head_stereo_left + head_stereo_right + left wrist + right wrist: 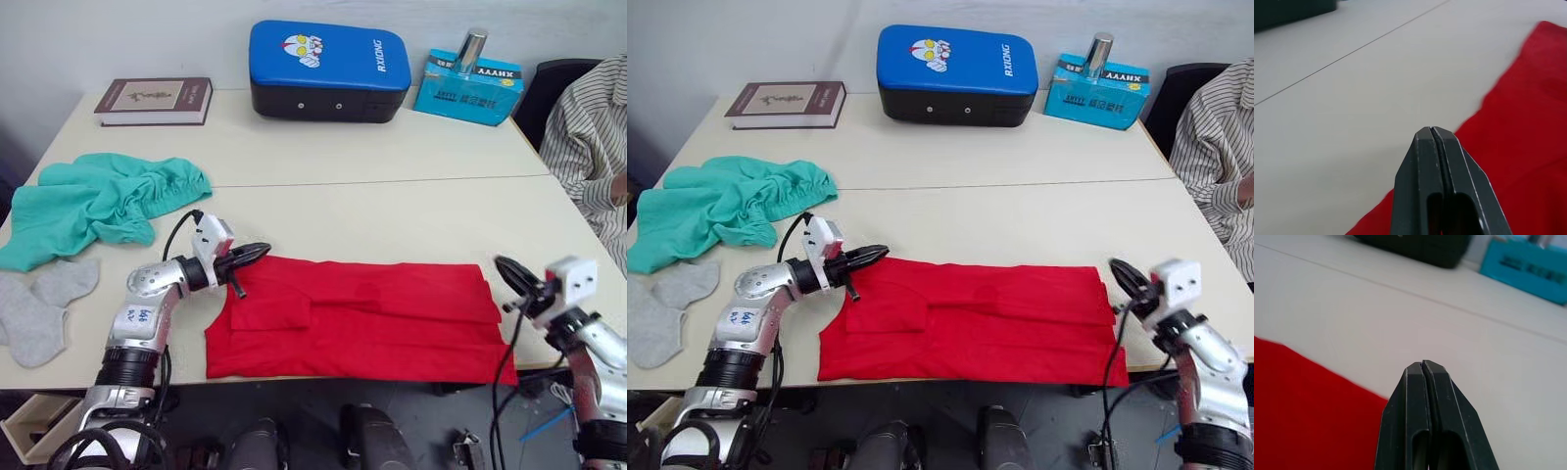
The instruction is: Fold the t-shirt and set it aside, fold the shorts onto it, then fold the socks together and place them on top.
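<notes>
Looking down from the head: the t-shirt (362, 318) lies folded lengthwise into a long band at the table's near edge; the shorts (93, 201) sit crumpled and the socks (44, 304) loose at far left, both untouched.

Left wrist: left gripper (1434, 134) pressed together, empty, over the red edge.

Right wrist: right gripper (1422, 366) likewise closed, empty.

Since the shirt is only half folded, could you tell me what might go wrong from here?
The red t-shirt hangs over the table's near edge, so a tug could drag it off. Both the left gripper and right gripper are shut with nothing held, beside the shirt's far corners; a pinch may catch only one layer and undo the fold. The shorts and socks crowd the left side.
</notes>
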Motion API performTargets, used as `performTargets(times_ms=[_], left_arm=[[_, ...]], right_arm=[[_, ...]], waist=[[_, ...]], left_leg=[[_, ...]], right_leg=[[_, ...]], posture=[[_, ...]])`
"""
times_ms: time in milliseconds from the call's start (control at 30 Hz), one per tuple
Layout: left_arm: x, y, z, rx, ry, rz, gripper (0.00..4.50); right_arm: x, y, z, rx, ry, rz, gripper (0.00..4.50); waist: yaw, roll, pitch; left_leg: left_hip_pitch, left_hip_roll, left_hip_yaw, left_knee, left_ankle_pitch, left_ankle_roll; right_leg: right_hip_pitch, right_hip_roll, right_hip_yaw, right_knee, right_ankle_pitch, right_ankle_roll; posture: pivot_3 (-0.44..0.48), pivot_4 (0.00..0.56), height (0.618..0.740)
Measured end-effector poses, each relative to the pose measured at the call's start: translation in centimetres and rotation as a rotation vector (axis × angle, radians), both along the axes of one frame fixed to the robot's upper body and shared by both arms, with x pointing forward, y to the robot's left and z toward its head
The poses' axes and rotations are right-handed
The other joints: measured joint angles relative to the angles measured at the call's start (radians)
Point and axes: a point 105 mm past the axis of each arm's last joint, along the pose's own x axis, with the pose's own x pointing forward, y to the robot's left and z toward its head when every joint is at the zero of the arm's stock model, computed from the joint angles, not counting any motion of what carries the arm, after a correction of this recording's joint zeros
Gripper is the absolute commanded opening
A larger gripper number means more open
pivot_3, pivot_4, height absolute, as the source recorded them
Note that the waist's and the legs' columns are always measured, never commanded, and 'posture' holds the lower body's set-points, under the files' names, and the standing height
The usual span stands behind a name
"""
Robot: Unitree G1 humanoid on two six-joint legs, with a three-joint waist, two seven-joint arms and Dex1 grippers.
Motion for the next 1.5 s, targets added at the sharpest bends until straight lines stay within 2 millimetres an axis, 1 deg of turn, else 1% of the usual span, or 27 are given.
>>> performTargets(times_ms=[67,133,200,267,333,400,433,567,600,633,700,733,833,900,967,1000,1033,1067,1100,1167,1233,1300,1400,1500], left_arm=[[-0.8,-1.1,-0.9,0.022,0.017,-0.037,0.0],[-1.1,-2.1,-2.3,0.024,0.056,-0.03,0.0],[-1.4,-2.9,-3.3,0.024,0.086,-0.018,0.0],[-1.5,-2.9,-3.8,0.043,0.092,0.005,0.0],[-1.8,-2.5,-4.1,0.068,0.075,0.022,0.0],[-2.1,-1.9,-4.4,0.079,0.064,0.036,0.0],[-2.1,-1.6,-4.4,0.073,0.058,0.045,0.0],[-2.1,0.2,-4.4,0.058,0.04,0.075,0.0],[-2.1,0.5,-4.4,0.047,0.038,0.076,0.18],[-2.1,0.7,-4.3,0.032,0.041,0.072,0.37],[-2.5,0.8,-3.9,0.002,0.035,0.031,0.91],[-2.7,0.8,-3.6,-0.016,0.029,0.0,1.24],[-4.0,0.7,-2.3,-0.044,0.022,-0.131,2.08],[-5.7,0.6,-0.5,-0.028,-0.025,-0.267,2.72],[-6.7,0.4,1.3,-0.04,-0.07,-0.339,3.32],[-7.2,-0.2,2.4,-0.052,-0.095,-0.38,3.65],[-7.5,-0.5,2.9,-0.057,-0.106,-0.4,3.9],[-8.0,-0.9,3.4,-0.068,-0.108,-0.426,4.32],[-8.3,-1.1,3.7,-0.073,-0.114,-0.441,4.49],[-8.8,-1.6,4.0,-0.089,-0.103,-0.46,4.49],[-9.0,-1.8,3.9,-0.103,-0.085,-0.46,4.49],[-9.1,-2.0,3.9,-0.11,-0.072,-0.452,4.49],[-9.2,-2.4,3.9,-0.123,-0.066,-0.442,4.5],[-9.2,-2.6,4.0,-0.131,-0.063,-0.427,4.5]], right_arm=[[0.1,3.5,-0.9,0.018,0.022,0.075,0.02],[-0.4,7.0,-2.5,0.015,0.069,0.154,0.02],[-0.9,9.0,-4.1,0.009,0.113,0.191,0.02],[-1.0,9.5,-5.0,-0.004,0.135,0.183,0.02],[-0.8,8.8,-5.5,-0.009,0.147,0.139,0.02],[-0.6,7.6,-5.5,-0.011,0.142,0.1,0.02],[-0.7,6.7,-5.6,-0.017,0.143,0.081,0.02],[-1.4,0.5,-5.6,-0.054,0.145,-0.073,0.02],[-1.7,-0.5,-5.6,-0.037,0.164,-0.082,0.0],[-2.0,-1.0,-5.3,-0.015,0.183,-0.065,0.18],[-2.5,-2.0,-4.5,0.009,0.218,-0.014,0.62],[-2.7,-2.5,-3.8,0.015,0.225,0.008,0.96],[-2.9,-4.1,-2.2,-0.067,0.314,0.099,1.91],[-2.4,-6.1,-0.5,-0.132,0.364,0.111,2.59],[-1.7,-7.2,1.0,-0.174,0.402,0.122,3.25],[-1.4,-7.6,1.4,-0.198,0.443,0.13,3.59],[-1.2,-7.8,1.4,-0.212,0.469,0.135,3.89],[-0.7,-7.9,0.9,-0.224,0.523,0.146,4.35],[-0.6,-8.0,0.5,-0.228,0.557,0.154,4.5],[-0.3,-7.8,-0.9,-0.224,0.662,0.187,4.5],[-0.2,-7.4,-1.8,-0.228,0.721,0.218,4.5],[0.2,-6.9,-2.1,-0.23,0.746,0.242,4.5],[0.9,-6.3,-1.9,-0.219,0.783,0.256,3.87],[0.9,-5.7,-2.1,-0.221,0.82,0.276,2.88]], waist=[[0.003,0.0,0.0],[0.01,0.0,0.0],[0.015,0.0,0.0],[0.015,0.0,0.0],[0.013,0.0,0.0],[0.012,0.0,0.0],[0.013,0.0,-0.001],[0.016,0.0,-0.001],[0.016,0.0,-0.001],[0.016,0.0,-0.001],[0.009,0.001,0.0],[0.007,0.001,0.0],[0.0,0.001,0.0],[-0.001,0.001,0.0],[-0.001,0.001,0.0],[0.0,0.001,0.0],[0.0,0.001,0.0],[0.0,0.001,0.0],[0.001,0.001,0.0],[0.001,0.001,0.001],[0.001,0.002,0.001],[0.001,0.002,0.001],[-0.002,0.002,0.001],[-0.001,0.002,0.001]], left_leg=[[-0.001,0.0,-0.001,0.0,0.0,0.0],[-0.003,-0.001,-0.001,0.0,0.0,0.001],[-0.003,-0.002,0.0,0.0,0.0,0.002],[-0.003,-0.003,0.0,0.0,0.0,0.004],[-0.002,-0.004,0.0,0.0,0.0,0.004],[-0.001,-0.003,0.0,-0.001,0.0,0.003],[-0.001,-0.003,0.0,-0.001,0.0,0.003],[-0.001,-0.003,0.0,-0.001,0.0,0.004],[-0.001,-0.003,0.0,-0.002,0.0,0.004],[-0.001,-0.003,0.0,-0.002,0.0,0.004],[-0.001,-0.003,0.0,-0.002,0.0,0.004],[-0.001,-0.003,0.0,-0.002,0.0,0.004],[-0.001,-0.003,0.0,-0.002,0.0,0.004],[-0.001,-0.003,0.0,-0.002,0.0,0.004],[-0.001,-0.002,0.0,-0.002,0.0,0.004],[-0.001,-0.002,0.0,-0.002,0.0,0.004],[-0.001,-0.002,0.0,-0.002,0.0,0.004],[-0.001,-0.002,0.0,-0.002,0.0,0.004],[-0.002,-0.002,0.0,-0.002,0.0,0.004],[-0.002,-0.003,0.0,-0.002,0.001,0.004],[-0.002,-0.003,0.0,-0.001,0.001,0.004],[-0.003,-0.003,0.0,-0.001,0.001,0.004],[-0.002,-0.002,0.0,-0.001,0.001,0.003],[-0.002,-0.001,0.0,-0.001,0.001,0.001]], right_leg=[[0.0,0.0,-0.001,0.0,0.0,0.0],[-0.001,-0.001,-0.001,0.0,0.0,0.0],[-0.002,-0.002,0.0,0.0,0.0,0.0],[-0.002,-0.003,0.0,-0.001,0.0,0.0],[-0.002,-0.004,0.0,-0.001,0.0,0.0],[-0.002,-0.004,0.0,-0.001,0.0,0.0],[-0.001,-0.004,0.0,-0.001,0.0,0.0],[-0.001,-0.004,0.0,-0.002,0.0,0.0],[-0.001,-0.004,0.0,-0.001,0.0,0.0],[-0.001,-0.004,0.0,-0.001,0.0,0.0],[-0.001,-0.004,0.0,-0.001,0.0,0.0],[-0.001,-0.004,0.0,-0.001,0.0,0.0],[-0.001,-0.004,0.0,-0.002,0.0,0.0],[-0.002,-0.004,0.0,-0.002,0.0,0.0],[-0.002,-0.004,0.0,-0.002,0.0,-0.001],[-0.001,-0.004,0.0,-0.002,0.0,-0.001],[-0.002,-0.003,0.0,-0.002,0.0,-0.001],[-0.001,-0.003,0.0,-0.002,0.0,-0.001],[-0.001,-0.003,0.0,-0.003,0.0,-0.001],[-0.002,-0.003,0.0,-0.003,0.0,-0.001],[-0.002,-0.003,0.0,-0.003,0.0,-0.001],[-0.002,-0.003,0.0,-0.003,0.0,-0.001],[-0.002,-0.002,0.0,-0.003,0.0,-0.001],[-0.002,-0.001,0.0,-0.003,-0.001,-0.001]], posture=[[0.0,0.15,0.74],[0.0,0.15,0.74],[0.0,0.15,0.74],[0.0,0.15,0.74],[0.0,0.15,0.74],[0.0,0.15,0.74],[0.0,0.15,0.74],[0.0,0.15,0.74],[0.0,0.15,0.74],[0.0,0.15,0.74],[0.0,0.15,0.74],[0.0,0.15,0.74],[0.0,0.15,0.74],[0.0,0.15,0.74],[0.0,0.15,0.74],[0.0,0.15,0.74],[0.0,0.15,0.74],[0.0,0.15,0.74],[0.0,0.15,0.74],[0.0,0.15,0.74],[0.0,0.15,0.74],[0.0,0.15,0.74],[0.0,0.15,0.74],[0.0,0.15,0.74]])
